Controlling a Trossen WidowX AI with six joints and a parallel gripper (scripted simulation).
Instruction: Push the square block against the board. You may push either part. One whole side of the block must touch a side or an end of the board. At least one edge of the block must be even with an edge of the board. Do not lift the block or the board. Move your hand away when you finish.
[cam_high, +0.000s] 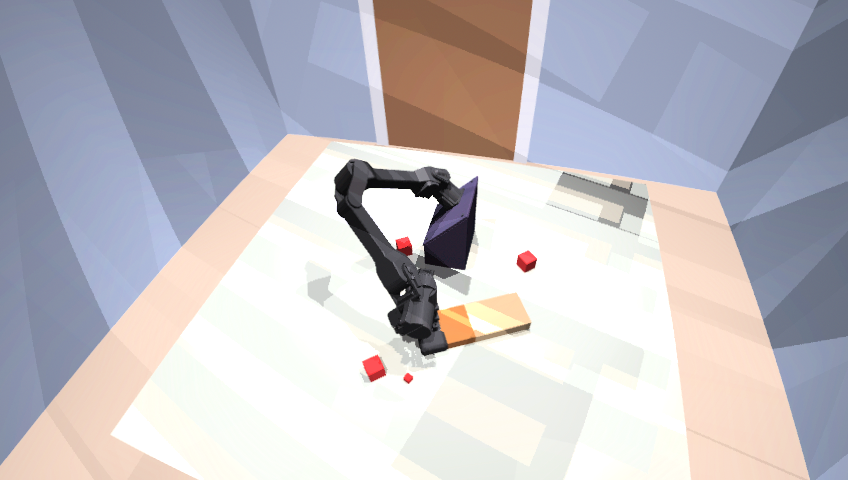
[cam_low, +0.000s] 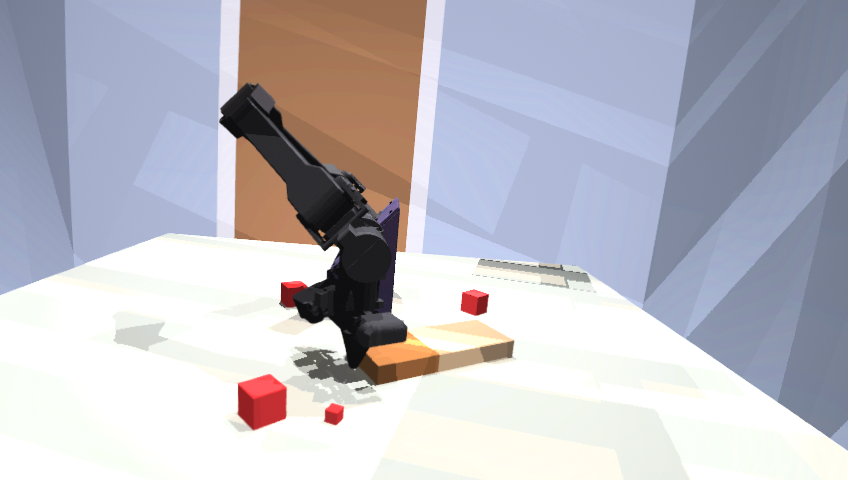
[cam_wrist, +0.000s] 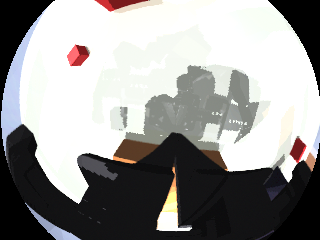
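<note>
The orange square block (cam_high: 457, 328) (cam_low: 397, 356) lies flat on the table, and its right side seems to touch the left end of the tan board (cam_high: 502, 314) (cam_low: 473, 343). The two look like one straight strip with their long edges in line. My gripper (cam_high: 433, 344) (cam_low: 357, 355) (cam_wrist: 175, 138) is shut and empty. Its fingertips are down at the table, against the block's left side. In the wrist view the block (cam_wrist: 131, 149) shows as a brown strip just past the fingertips; the fingers hide most of it.
A dark purple wedge (cam_high: 452, 228) (cam_low: 389, 249) stands behind the block near the arm's base. Red cubes lie around: a large one (cam_high: 374, 367) (cam_low: 261, 400) and a tiny one (cam_high: 407, 377) (cam_low: 333, 413) at the front left, and two (cam_high: 404, 244) (cam_high: 526, 260) farther back.
</note>
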